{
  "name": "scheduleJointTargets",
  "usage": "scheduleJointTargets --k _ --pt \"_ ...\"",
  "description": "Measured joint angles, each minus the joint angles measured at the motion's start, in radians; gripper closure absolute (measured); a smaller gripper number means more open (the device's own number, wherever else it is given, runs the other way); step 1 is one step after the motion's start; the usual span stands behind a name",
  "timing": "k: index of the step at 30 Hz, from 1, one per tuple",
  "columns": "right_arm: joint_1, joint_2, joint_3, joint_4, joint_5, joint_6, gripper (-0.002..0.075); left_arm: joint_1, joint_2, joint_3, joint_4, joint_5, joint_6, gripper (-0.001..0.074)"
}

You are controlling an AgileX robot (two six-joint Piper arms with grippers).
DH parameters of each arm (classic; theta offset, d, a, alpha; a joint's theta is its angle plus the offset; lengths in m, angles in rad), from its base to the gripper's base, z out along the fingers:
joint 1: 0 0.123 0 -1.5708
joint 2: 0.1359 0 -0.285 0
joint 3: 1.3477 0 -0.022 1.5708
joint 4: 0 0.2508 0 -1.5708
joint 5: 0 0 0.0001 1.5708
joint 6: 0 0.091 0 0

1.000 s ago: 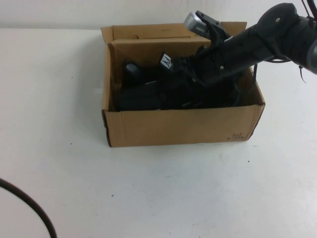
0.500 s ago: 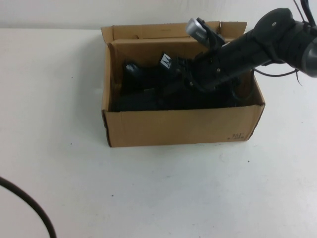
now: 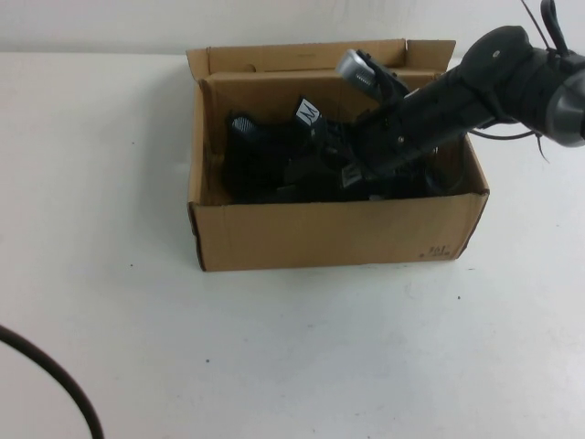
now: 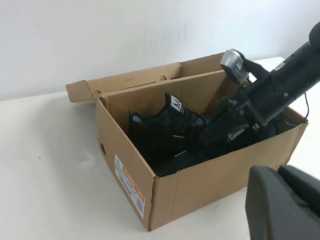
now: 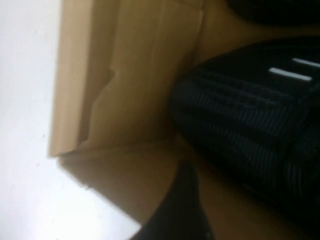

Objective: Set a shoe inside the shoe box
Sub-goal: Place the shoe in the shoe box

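The brown cardboard shoe box (image 3: 338, 233) stands open at the table's far middle, its lid flap (image 3: 302, 57) up at the back. A black mesh shoe (image 3: 265, 155) with a white tongue label (image 3: 306, 114) lies inside, toward the box's left. My right gripper (image 3: 352, 174) reaches down into the box beside the shoe and looks open. In the right wrist view one of its fingers (image 5: 182, 205) hangs over the box floor, a gap away from the ridged black shoe (image 5: 250, 125). My left gripper (image 4: 295, 200) is shut and empty, off to the box's side, outside the high view.
More dark material (image 3: 425, 178) lies under the right arm at the box's right end; I cannot tell if it is a second shoe. A black cable (image 3: 55, 375) curves over the table's near left corner. White table (image 3: 302, 347) lies in front of the box.
My right arm has lowered into the box. The shoe's dark bulk has stayed in the box's left part.
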Motion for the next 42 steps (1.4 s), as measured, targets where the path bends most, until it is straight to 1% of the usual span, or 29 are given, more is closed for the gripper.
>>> scheduleJointTargets --k 2,4,7,11,14,19,22,26,28,31,42 --pt "-0.002 0.000 -0.025 0.000 0.029 -0.013 0.0155 0.000 0.000 0.000 0.000 0.000 0.000 0.0736" --pt "-0.004 0.000 -0.066 0.000 0.068 -0.015 0.0148 0.000 0.000 0.000 0.000 0.004 0.000 0.0736" --pt "-0.011 0.000 -0.138 -0.021 0.118 -0.016 0.0151 0.000 0.000 0.000 0.000 0.006 0.000 0.0736" --pt "-0.015 -0.020 -0.201 -0.123 0.165 0.036 0.0165 0.000 0.000 0.000 0.000 0.015 0.000 0.0736" --pt "-0.015 -0.036 -0.214 -0.198 0.200 0.084 0.0168 0.000 0.000 0.000 0.000 0.015 0.000 0.0736" --pt "-0.017 -0.037 -0.214 -0.253 0.214 0.120 0.0170 0.000 0.000 0.000 0.000 0.015 0.000 0.0736" --pt "-0.017 -0.037 -0.214 -0.292 0.214 0.124 0.0184 -0.002 0.000 0.000 0.000 0.015 0.000 0.0736" --pt "-0.017 -0.045 -0.214 -0.356 0.210 0.125 0.0232 -0.016 0.000 0.000 0.002 0.028 0.000 0.0736" --pt "-0.017 -0.056 -0.214 -0.364 0.210 0.114 0.0256 -0.018 0.000 0.000 0.008 0.033 0.000 0.0736" --pt "-0.017 -0.067 -0.214 -0.366 0.215 0.102 0.0269 -0.018 0.000 0.001 0.011 0.038 0.000 0.0736" --pt "-0.017 -0.058 -0.214 -0.332 0.217 0.085 0.0274 -0.018 0.000 0.002 0.017 0.041 0.000 0.0736"
